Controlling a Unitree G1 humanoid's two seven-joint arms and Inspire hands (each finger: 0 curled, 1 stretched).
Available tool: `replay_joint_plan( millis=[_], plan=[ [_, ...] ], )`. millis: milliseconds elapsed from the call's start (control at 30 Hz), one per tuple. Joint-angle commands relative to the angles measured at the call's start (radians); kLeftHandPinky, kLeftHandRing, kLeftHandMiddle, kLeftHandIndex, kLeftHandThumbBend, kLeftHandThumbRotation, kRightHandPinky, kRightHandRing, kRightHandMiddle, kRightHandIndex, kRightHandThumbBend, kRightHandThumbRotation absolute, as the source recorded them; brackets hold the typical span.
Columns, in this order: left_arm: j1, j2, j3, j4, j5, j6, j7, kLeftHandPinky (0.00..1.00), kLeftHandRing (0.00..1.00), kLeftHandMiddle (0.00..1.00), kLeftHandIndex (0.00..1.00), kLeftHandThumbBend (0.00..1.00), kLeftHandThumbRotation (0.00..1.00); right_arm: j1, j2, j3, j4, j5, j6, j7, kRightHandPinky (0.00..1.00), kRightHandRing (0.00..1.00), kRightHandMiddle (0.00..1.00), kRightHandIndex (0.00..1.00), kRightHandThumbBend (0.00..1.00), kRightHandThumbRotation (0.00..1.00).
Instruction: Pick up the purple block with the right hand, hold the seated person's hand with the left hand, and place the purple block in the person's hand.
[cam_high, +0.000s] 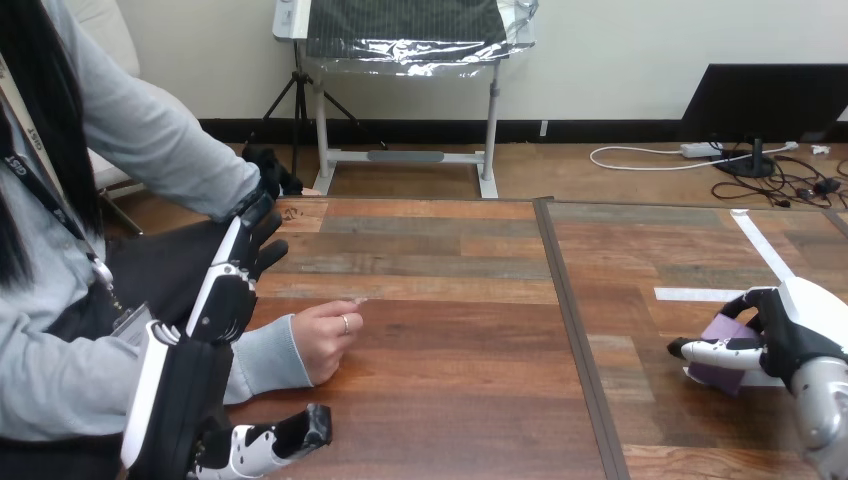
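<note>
The fingers of my right hand are closing round the block, at the near right of the desk. I can't tell whether it has left the wood.

My left hand stands at the left with its fingers straight and apart and the thumb out. It is just beside the person's hand, which rests loosely curled on the desk.

I judge the grasp is the step in hand. I should squeeze evenly, rise straight up, then carry the block left. My left fingers should close gently, without pinching.

My fingers cover much of the block. The person's palm faces away. I can't make out whether my left palm touches their sleeve.
</note>
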Motion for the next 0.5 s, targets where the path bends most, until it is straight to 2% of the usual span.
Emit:
replay_joint_plan(
  millis=[0,167,267,467],
  plan=[
    [-0.021,0.005,-0.010,-0.067,-0.025,0.003,-0.007,0.92,0.96,0.98,0.95,1.00,0.73,-0.007,0.044,0.010,-0.001,-0.004,0.013,-0.038,0.20,0.25,0.33,0.40,0.66,0.07],
    [-0.020,0.003,-0.007,-0.066,-0.030,-0.004,-0.012,0.93,0.97,0.98,0.96,1.00,0.74,-0.003,0.049,0.003,-0.001,0.004,0.015,-0.053,0.13,0.19,0.29,0.38,0.59,0.02],
    [-0.021,0.002,-0.008,-0.065,-0.036,-0.007,-0.015,0.94,0.97,0.98,0.96,1.00,0.74,0.000,0.051,-0.003,-0.001,0.010,0.009,-0.074,0.11,0.17,0.27,0.36,0.57,0.02],
    [-0.019,0.002,-0.006,-0.069,-0.040,-0.008,-0.018,0.95,0.97,0.98,0.95,1.00,0.74,-0.002,0.052,-0.020,-0.003,0.027,0.001,-0.084,0.08,0.14,0.23,0.32,0.52,0.03]
  ],
)
